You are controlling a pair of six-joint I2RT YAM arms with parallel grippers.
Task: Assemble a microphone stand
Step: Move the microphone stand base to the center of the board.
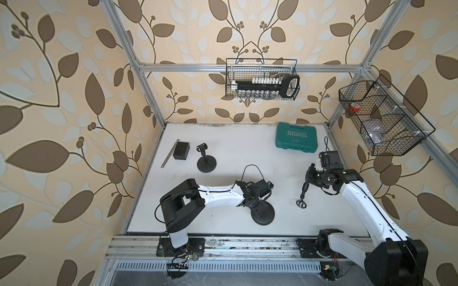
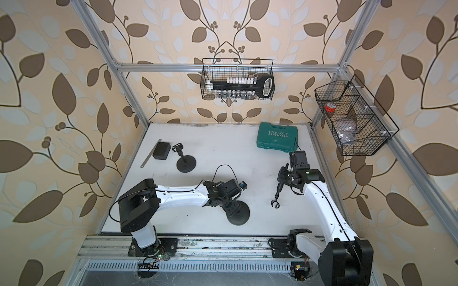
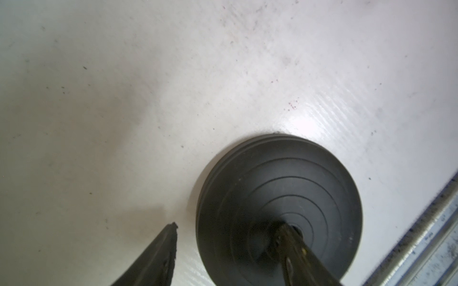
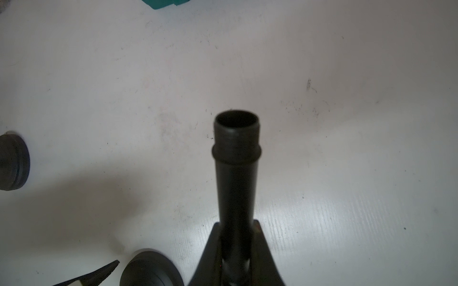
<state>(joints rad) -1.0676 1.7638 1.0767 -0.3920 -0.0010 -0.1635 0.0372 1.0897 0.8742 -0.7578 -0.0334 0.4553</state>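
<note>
A black round base lies on the white table near the front. My left gripper is down over it and open. One finger rests at the base's centre hole; the other finger stands just outside its rim. My right gripper is shut on a black pole held above the table, right of the base. One end of the pole shows a hollow collar in the right wrist view and the other end looks forked in both top views.
An assembled stand with a clip stands at the back left, beside a black box and a metal ruler. A green case lies at the back right. Wire baskets hang on the frame.
</note>
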